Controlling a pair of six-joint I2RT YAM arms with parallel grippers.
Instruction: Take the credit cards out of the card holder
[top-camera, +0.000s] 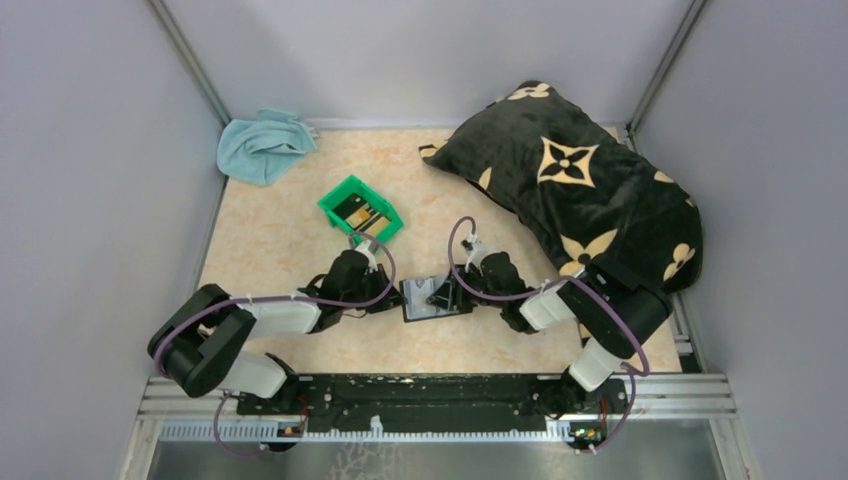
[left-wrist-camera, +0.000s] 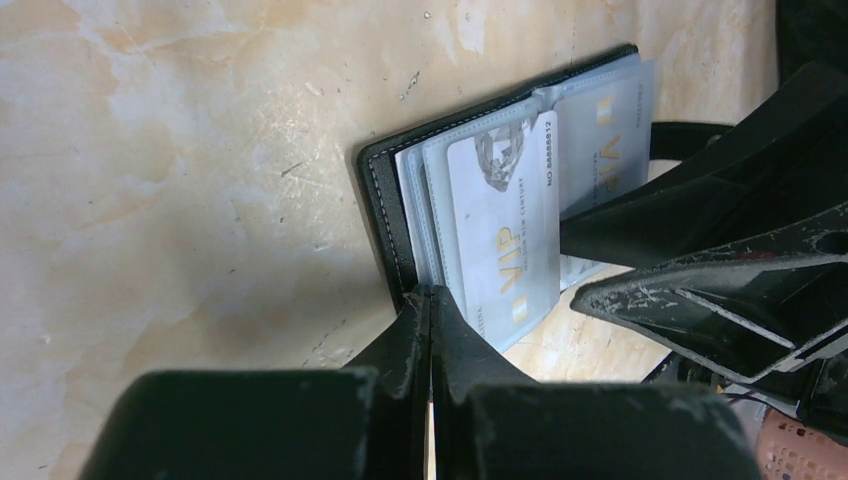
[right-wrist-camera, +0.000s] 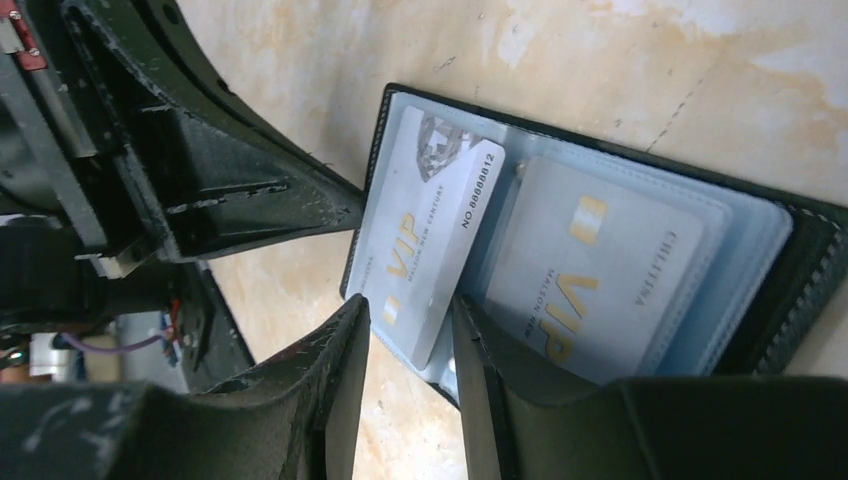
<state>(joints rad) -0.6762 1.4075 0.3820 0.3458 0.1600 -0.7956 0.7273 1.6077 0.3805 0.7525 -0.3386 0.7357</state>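
Observation:
The black card holder (top-camera: 425, 311) lies open on the table between both grippers. In the right wrist view its black edge (right-wrist-camera: 800, 280) frames grey-blue sleeves. A pale grey-white VIP credit card (right-wrist-camera: 430, 230) sticks out of its sleeve, tilted. A second pale card (right-wrist-camera: 590, 270) sits fully inside a sleeve. My right gripper (right-wrist-camera: 410, 302) is open, with the loose card's corner between its jaws. My left gripper (left-wrist-camera: 430, 292) is shut, its tips against the holder's near edge (left-wrist-camera: 385, 210). The pale card (left-wrist-camera: 505, 225) lies just beyond them.
A green bin (top-camera: 335, 195) with dark gold-marked cards (top-camera: 358, 212) stands behind the left gripper. A blue cloth (top-camera: 262, 145) lies at the back left. A large black patterned pillow (top-camera: 580, 190) fills the back right. Grey walls enclose the table.

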